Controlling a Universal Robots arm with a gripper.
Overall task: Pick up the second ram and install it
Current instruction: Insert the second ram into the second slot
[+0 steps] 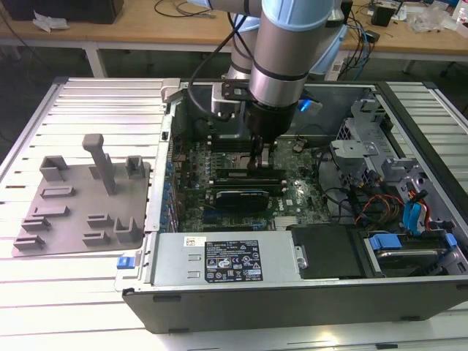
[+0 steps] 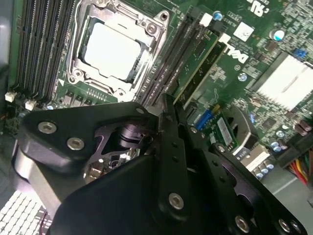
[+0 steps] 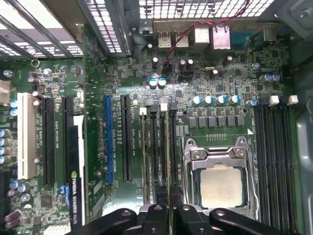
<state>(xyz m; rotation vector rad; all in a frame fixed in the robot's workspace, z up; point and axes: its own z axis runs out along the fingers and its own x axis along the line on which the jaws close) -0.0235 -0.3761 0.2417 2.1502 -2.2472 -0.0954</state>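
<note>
Black hand (image 3: 167,215) gripping thin green second ram (image 3: 169,161), edge-on, over motherboard (image 3: 98,98) slots

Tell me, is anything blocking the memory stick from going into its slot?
Nothing visible is. The claw holds the memory stick right at the slots beside the silver chip.

arm (image 1: 281,51): reaching straight down | wrist: vertical | gripper (image 1: 261,162): fingers (image 3: 168,218) pinched close together, pointing down
</note>
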